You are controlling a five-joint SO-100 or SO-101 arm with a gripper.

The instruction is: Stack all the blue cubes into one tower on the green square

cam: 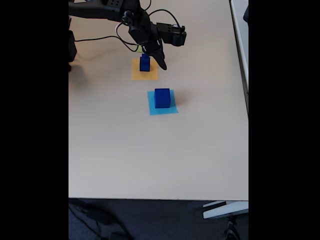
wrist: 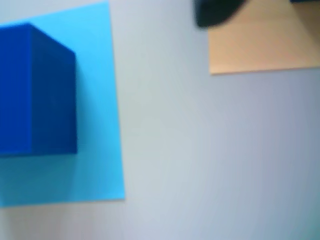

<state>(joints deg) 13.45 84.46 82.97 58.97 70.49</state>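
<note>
Whether the jaws were spread or clamped I could not tell: in the fixed view the gripper [cam: 152, 56] hung at the far side of the table [cam: 150, 155], its dark fingers pointing down just right of a small stack of blue cubes [cam: 145, 63]. That stack stood on the orange square [cam: 144, 73], and I could not tell whether a finger touched it. Nearer to me and slightly right, a larger blue cube [cam: 162, 97] sat on the light blue square [cam: 162, 106], well apart from the gripper. My wrist view was blurred; it showed that large cube [wrist: 37, 90] at the left on its light blue paper [wrist: 95, 165], with orange paper [wrist: 260, 47] at upper right.
</note>
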